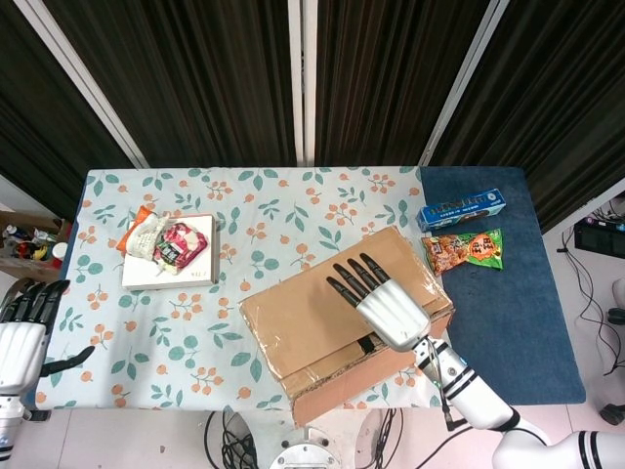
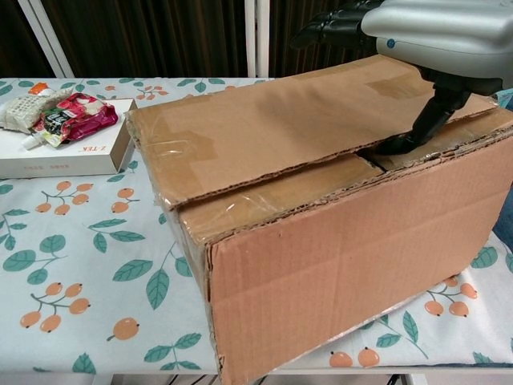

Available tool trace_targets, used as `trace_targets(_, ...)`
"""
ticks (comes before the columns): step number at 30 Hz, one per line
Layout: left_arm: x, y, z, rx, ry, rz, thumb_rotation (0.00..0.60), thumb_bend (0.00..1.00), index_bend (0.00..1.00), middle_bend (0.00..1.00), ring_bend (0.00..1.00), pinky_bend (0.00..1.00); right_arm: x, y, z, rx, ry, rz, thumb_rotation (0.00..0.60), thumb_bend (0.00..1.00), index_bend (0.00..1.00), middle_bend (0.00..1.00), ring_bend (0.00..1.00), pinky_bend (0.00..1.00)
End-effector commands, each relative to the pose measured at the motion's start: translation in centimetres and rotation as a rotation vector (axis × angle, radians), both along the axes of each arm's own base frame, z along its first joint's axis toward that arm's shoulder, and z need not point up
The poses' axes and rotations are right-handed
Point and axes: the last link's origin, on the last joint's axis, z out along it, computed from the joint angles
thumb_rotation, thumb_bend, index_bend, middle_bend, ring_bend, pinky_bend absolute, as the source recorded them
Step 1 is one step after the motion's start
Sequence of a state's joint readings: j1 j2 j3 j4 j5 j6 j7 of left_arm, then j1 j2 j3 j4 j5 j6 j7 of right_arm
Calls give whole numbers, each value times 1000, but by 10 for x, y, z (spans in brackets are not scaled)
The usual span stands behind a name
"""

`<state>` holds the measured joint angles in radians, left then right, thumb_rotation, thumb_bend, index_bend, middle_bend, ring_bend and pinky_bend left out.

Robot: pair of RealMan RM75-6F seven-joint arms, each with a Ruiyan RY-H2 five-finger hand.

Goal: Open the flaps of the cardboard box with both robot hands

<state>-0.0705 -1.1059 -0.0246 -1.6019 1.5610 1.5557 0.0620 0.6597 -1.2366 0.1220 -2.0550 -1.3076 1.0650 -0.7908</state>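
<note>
A brown cardboard box (image 1: 322,322) (image 2: 321,208) with clear tape lies at the table's front middle, its top flaps lying nearly flat. My right hand (image 1: 383,301) (image 2: 425,36) hovers over the near-right part of the top flap, fingers spread and stretched toward the far left. Its thumb (image 2: 417,132) reaches down to the flap's front edge at the gap between the flaps. It holds nothing. My left hand (image 1: 27,337) stays off the table's left front corner, fingers apart and empty; the chest view does not show it.
A white box (image 1: 168,262) (image 2: 68,152) with snack packets (image 1: 166,239) on it lies at the left. On the blue cloth at the right are a blue carton (image 1: 461,208) and an orange-green snack bag (image 1: 464,248).
</note>
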Motion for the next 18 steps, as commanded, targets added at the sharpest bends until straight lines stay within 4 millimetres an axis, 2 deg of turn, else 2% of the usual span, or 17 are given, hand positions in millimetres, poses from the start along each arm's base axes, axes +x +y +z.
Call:
trace_targets(1,-1,0,1,2,-1,2,446,101,71,124,93,188,5,-3,1,-10,-15,12,600,238,0,0,0,0)
trace_targets(4,-2,0,2,6,-2,3,449,101,71,124,93,188,14,-7,7,-41,-37,38,600,285,0,0,0,0)
trace_targets(8,-3,0,2,7,-6,3,451,101,71,124,93,188,29,-18,14,-84,-48,70,600,287,0,0,0,0)
trace_targets(15,-3,-1,4,11,-6,4,450,101,70,124,93,188,64,-48,15,-136,-63,94,600,285,0,0,0,0)
trace_targets(18,-4,-1,6,16,-4,6,455,101,71,124,93,188,77,-66,16,-171,-81,85,600,284,0,0,0,0)
